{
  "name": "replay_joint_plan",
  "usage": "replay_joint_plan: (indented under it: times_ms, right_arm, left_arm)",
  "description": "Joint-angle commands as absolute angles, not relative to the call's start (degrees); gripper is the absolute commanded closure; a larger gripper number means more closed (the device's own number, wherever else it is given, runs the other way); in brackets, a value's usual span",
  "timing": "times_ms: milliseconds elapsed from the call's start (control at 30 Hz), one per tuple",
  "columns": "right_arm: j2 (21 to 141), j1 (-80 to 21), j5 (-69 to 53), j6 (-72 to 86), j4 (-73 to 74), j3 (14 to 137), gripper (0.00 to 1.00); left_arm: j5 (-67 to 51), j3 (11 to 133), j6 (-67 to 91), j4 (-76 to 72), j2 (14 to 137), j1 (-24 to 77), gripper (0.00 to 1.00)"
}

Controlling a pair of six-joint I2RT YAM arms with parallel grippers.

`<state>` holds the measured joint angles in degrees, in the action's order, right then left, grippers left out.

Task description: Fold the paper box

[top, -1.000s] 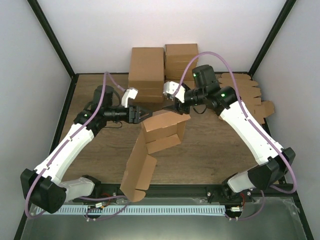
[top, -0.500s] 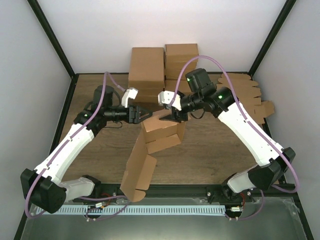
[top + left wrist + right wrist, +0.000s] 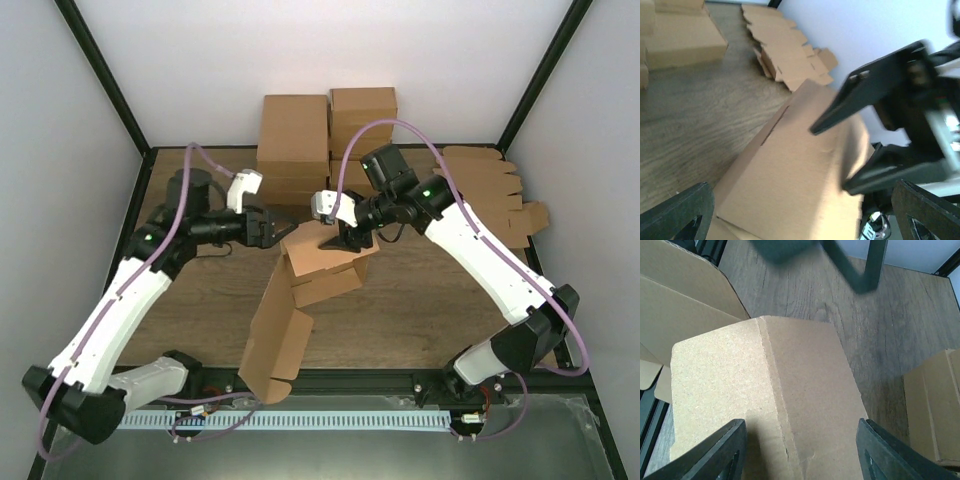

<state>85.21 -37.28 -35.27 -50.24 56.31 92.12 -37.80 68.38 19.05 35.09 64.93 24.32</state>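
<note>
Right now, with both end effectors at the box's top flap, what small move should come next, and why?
Probably the right end effector should press the top flap down: its open fingers sit over that flap of the paper box, and the left end effector is open beside it.

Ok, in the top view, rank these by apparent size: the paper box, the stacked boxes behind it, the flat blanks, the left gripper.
1-2. paper box and stacked boxes: too alike to rank.
3. flat blanks.
4. left gripper.
</note>
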Motion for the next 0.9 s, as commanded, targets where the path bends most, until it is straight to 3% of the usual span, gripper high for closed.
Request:
replay_joint_plan:
  times_ms: [0, 167, 400, 867]
  right_arm:
    - [83.5, -37.5, -33.8, -49.9, 54.7, 90.9, 0.37]
    - [81.8, -39.0, -30.5, -50.3, 51.6, 87.6, 0.37]
    - [79.0, -43.1, -24.1, -51.4, 47.5, 83.8, 0.37]
    - [74.2, -49.5, -4.8, -56.0, 35.4, 72.1, 0.34]
  left_arm:
    - [-35.2, 70.8, 16.0, 40.0, 60.1, 24.5, 0.0]
    - [-33.0, 66.4, 15.1, 38.9, 58.6, 24.5, 0.05]
    - [-29.5, 63.0, 19.7, 34.5, 60.4, 24.4, 0.24]
    - [-36.9, 57.0, 26.0, 22.4, 64.3, 24.3, 0.32]
